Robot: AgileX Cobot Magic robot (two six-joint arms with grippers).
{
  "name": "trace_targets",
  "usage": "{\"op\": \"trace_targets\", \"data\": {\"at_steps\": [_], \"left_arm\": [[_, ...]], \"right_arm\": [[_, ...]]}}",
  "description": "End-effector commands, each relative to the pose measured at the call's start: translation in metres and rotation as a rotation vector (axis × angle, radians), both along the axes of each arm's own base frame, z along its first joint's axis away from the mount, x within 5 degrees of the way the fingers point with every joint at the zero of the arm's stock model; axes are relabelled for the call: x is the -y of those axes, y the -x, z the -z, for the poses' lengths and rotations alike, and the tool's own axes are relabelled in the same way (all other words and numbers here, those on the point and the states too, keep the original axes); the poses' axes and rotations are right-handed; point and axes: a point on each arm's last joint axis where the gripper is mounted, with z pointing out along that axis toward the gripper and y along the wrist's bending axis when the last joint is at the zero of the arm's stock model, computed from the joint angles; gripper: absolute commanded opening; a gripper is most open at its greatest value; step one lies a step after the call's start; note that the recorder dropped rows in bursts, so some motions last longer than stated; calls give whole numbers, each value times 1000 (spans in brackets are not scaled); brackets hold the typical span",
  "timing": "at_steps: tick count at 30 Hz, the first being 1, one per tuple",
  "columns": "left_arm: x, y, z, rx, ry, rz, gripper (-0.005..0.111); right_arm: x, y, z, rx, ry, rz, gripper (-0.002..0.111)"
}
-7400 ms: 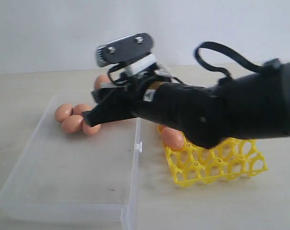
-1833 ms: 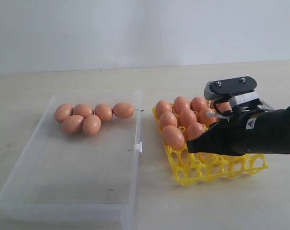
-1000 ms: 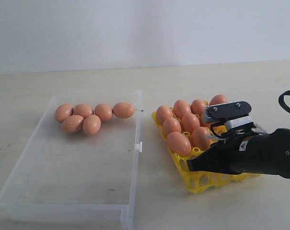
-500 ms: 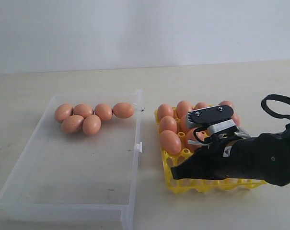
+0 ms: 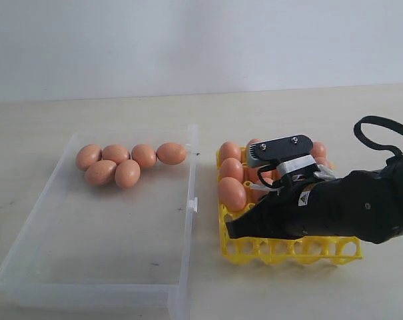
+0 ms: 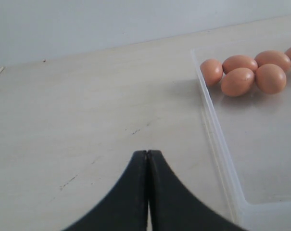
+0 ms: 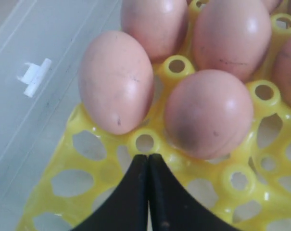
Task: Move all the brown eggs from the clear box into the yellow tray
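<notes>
Sitting in a tight cluster across the far end of the clear box (image 5: 88,253) are six brown eggs (image 5: 127,173), touching one another, with the rest of the box floor bare. To the right, just beside the box, the yellow tray (image 5: 288,252) holds eggs in its far rows. Three stand in a line down its left edge and more show behind the arm, but the arm hides too much for a full count. The tray's near row of cells looks empty.

By this judgement the job is well past halfway, with the six in the box left to carry over and open cells waiting for them.

The right gripper (image 5: 233,230) hangs low over the near left part of the tray with its jaws pressed together and nothing between them, its tip just in front of two seated eggs in the wrist view. The left gripper (image 6: 147,154) is likewise closed and empty, held above the bare tabletop (image 6: 63,120) to the left of the box, near its wall.
</notes>
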Motion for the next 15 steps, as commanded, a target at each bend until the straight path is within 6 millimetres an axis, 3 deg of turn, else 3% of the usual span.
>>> {"op": "trace_targets", "data": {"at_steps": [1, 15], "left_arm": [[0, 0, -2, 16, 6, 4, 0], [0, 0, -2, 16, 6, 4, 0]], "right_arm": [[-1, 0, -4, 8, -9, 0, 0], [-4, -3, -77, 189, -144, -10, 0]]}}
